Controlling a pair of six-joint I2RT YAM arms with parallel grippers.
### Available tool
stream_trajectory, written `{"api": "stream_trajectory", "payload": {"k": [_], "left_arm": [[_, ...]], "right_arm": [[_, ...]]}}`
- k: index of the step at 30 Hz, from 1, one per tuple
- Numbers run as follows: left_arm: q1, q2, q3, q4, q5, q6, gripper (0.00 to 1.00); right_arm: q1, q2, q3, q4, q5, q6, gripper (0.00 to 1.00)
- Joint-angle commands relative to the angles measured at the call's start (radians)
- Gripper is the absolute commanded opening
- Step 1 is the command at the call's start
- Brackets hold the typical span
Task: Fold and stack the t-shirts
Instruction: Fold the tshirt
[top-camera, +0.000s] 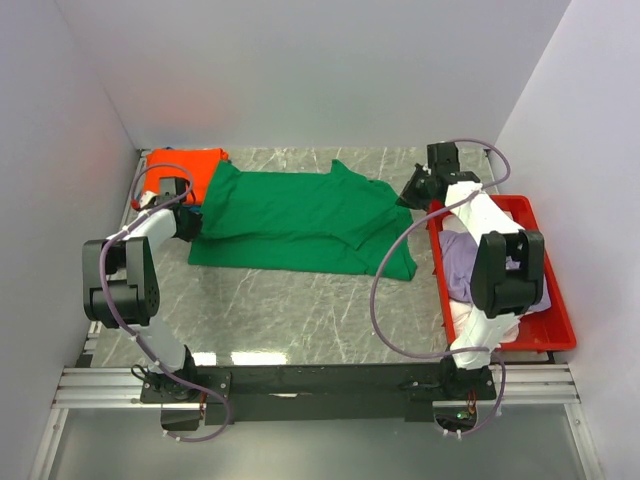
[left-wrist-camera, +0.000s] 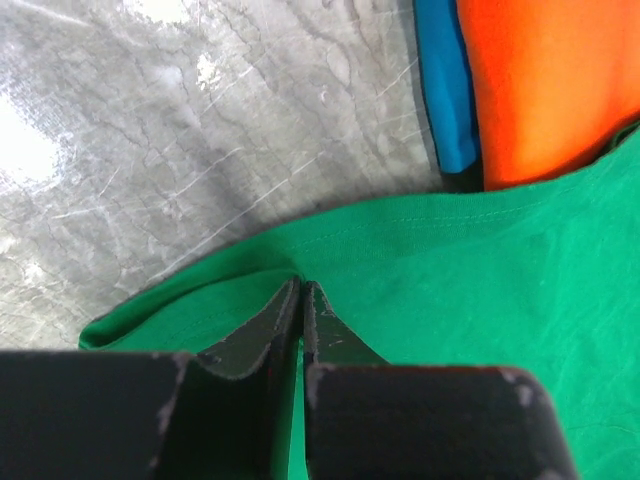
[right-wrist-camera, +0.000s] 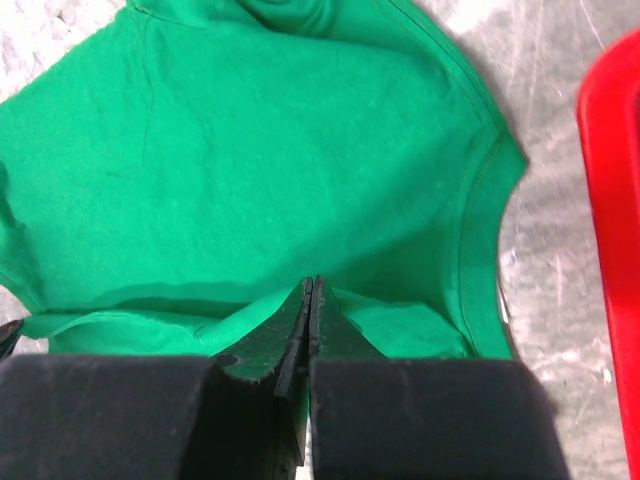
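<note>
The green t-shirt (top-camera: 300, 220) lies creased and partly folded across the back middle of the worktop (top-camera: 290, 320). The left jaws are closed on its left edge and the right jaws on its right edge, beside a sleeve. An orange t-shirt (top-camera: 190, 165) lies over a blue t-shirt (left-wrist-camera: 445, 90) in the back left corner. The worktop is glossy grey marble. At the right, a red tray (top-camera: 555, 325) holds a lilac t-shirt (top-camera: 460, 260). White walls (top-camera: 320, 70) enclose three sides.
</note>
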Motion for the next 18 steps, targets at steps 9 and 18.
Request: {"api": "stream_trajectory", "payload": {"k": [9, 18], "left_arm": [[0.032, -0.008, 0.013, 0.057, 0.022, 0.009, 0.15], [0.035, -0.051, -0.016, 0.072, 0.038, 0.001, 0.24]], "right_arm": [[-0.006, 0.097, 0.147, -0.020, -0.020, -0.019, 0.00], [0.016, 0.198, 0.273, -0.079, -0.003, -0.037, 0.00]]}}
